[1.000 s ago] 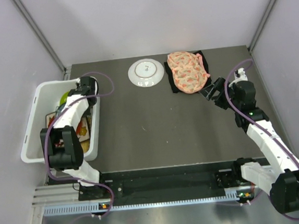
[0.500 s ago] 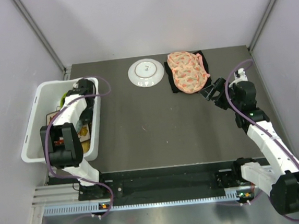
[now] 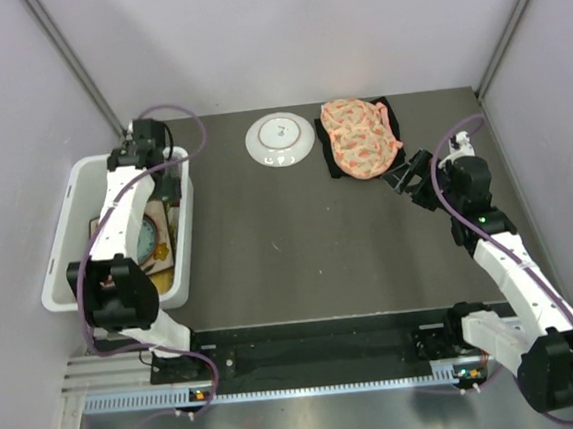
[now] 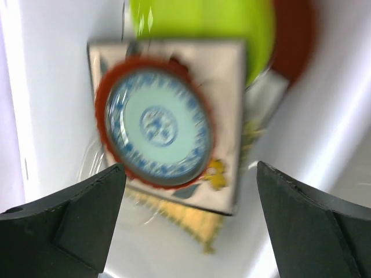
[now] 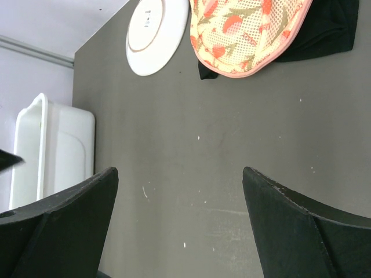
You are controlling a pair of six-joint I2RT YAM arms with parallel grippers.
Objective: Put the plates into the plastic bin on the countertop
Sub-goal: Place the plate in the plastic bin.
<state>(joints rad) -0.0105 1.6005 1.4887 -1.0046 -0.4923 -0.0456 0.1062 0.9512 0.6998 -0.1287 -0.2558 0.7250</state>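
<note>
Plastic bin [image 3: 61, 256]: white tub, directly below the left gripper [image 4: 189, 168].

Contents (left wrist view, blurred):
- A round plate [image 4: 156, 124] lies on top, straight under the gap between the fingers. It has a pale turquoise centre, a blue patterned ring and a red-brown rim.
- It rests on a square plate [image 4: 227, 87], pale, with a small printed motif at one corner.
- Beyond the fingertips, a lime plate [image 4: 203, 23] and a red plate [image 4: 293, 40] stick out from under the square one.
- On the near side, the edge of a yellow woven plate [image 4: 185, 229] pokes out.

Left gripper: fingers spread wide with nothing between them, raised above the stack and touching no plate.

White plate [image 3: 280, 139]: round, with a thin ring near the rim and a small mark at the centre. It lies flat on the countertop [image 3: 289, 244], outside the bin. It is ahead and to the left of the right gripper [image 3: 404, 176], and well apart from the left gripper. The bin's right wall stands between it and the stack.

Right gripper: fingers spread wide and empty, held over bare countertop.

Floral fabric [image 3: 360, 138]: pink-orange print, lying on a black cloth [image 5: 330, 29]. It is just ahead of the right gripper's fingertips and just beside the white plate.
</note>
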